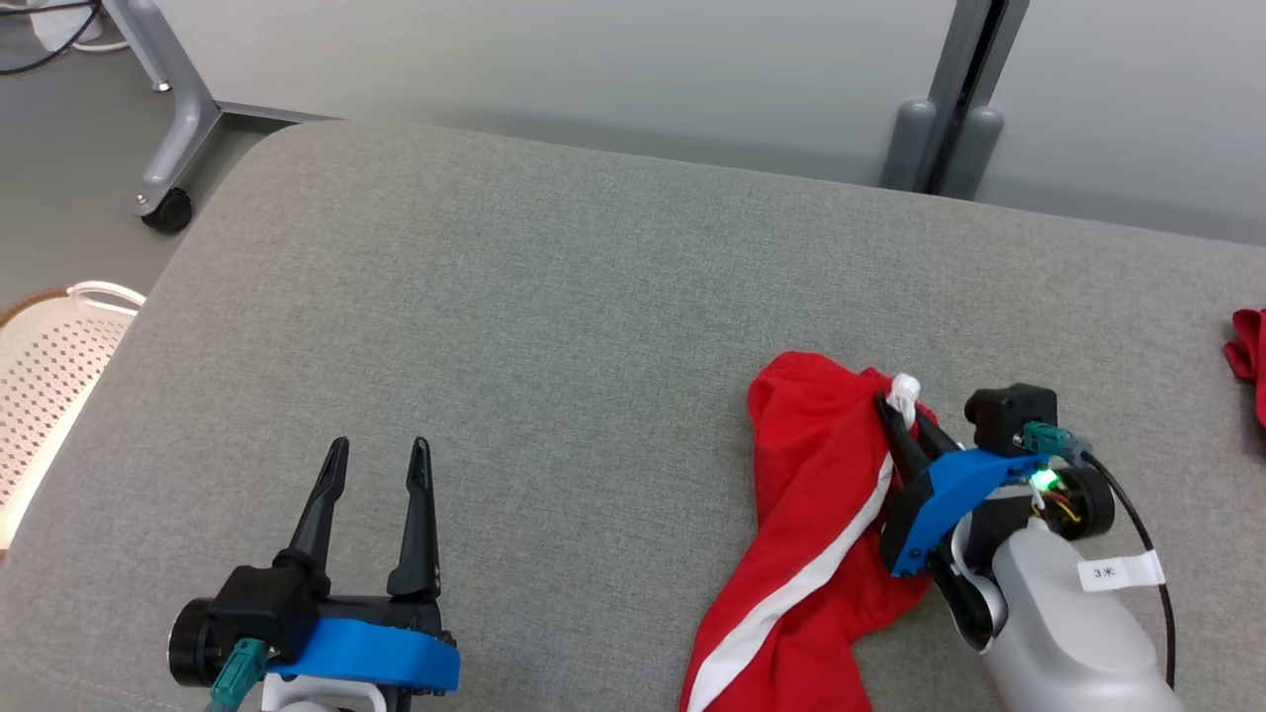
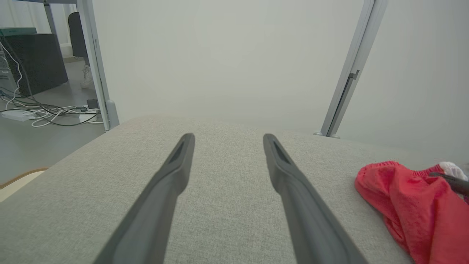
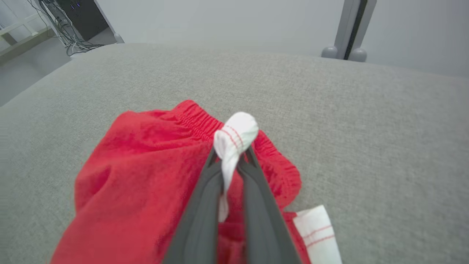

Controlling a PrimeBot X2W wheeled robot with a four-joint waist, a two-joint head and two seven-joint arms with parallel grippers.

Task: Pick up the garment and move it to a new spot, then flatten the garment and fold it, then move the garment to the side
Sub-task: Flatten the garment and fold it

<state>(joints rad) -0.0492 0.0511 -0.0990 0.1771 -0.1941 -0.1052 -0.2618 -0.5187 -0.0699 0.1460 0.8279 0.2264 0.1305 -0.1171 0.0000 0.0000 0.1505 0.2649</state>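
The garment (image 1: 821, 494) is a pair of red shorts with a white side stripe, crumpled on the grey cushion at the right. My right gripper (image 1: 902, 407) is shut on the garment's waistband, pinching a white bunch of cloth between its fingertips. The right wrist view has the white bunch (image 3: 232, 141) squeezed between the two dark fingers (image 3: 199, 216), with the red garment (image 3: 139, 176) spread below and to the left. My left gripper (image 1: 381, 455) stands open over bare cushion at the lower left, well apart from the garment (image 2: 410, 198).
A grey fabric cushion (image 1: 554, 326) carries everything. A second red cloth (image 1: 1248, 348) lies at the right edge. A white perforated basket (image 1: 49, 366) stands on the floor at the left. A wheeled grey frame leg (image 1: 173, 148) and a grey post (image 1: 949, 109) stand behind.
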